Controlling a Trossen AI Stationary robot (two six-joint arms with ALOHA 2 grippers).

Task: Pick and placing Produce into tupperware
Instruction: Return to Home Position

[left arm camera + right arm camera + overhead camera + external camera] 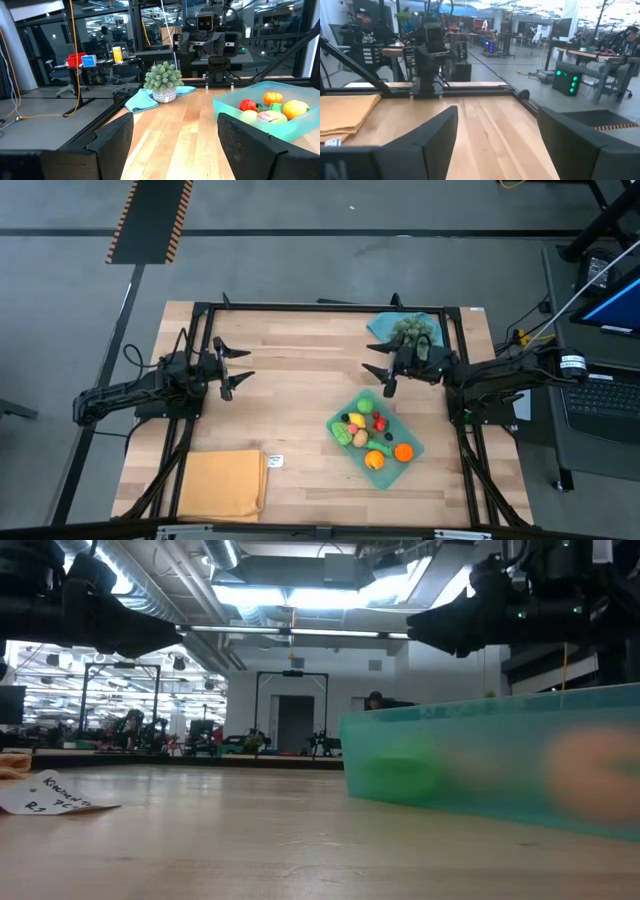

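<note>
Produce (358, 420) sits in the tupperware (388, 478); left tool (240, 368) and right tool (374, 377) gape empty, so retreat level, clear of the bench (300, 410).

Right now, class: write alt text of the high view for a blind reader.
A teal tupperware holding toy produce sits on a wooden table's right half; the left gripper and right gripper hang open and empty over the table.

An open-plan robotics lab is suggested: beyond the wooden table (300, 400), workbenches (587, 54) with equipment are seen, exposed ducts (170, 580) and strip lights (300, 595) are hung above it, and a hazard-striped floor mat (150, 220) is laid near it.
</note>
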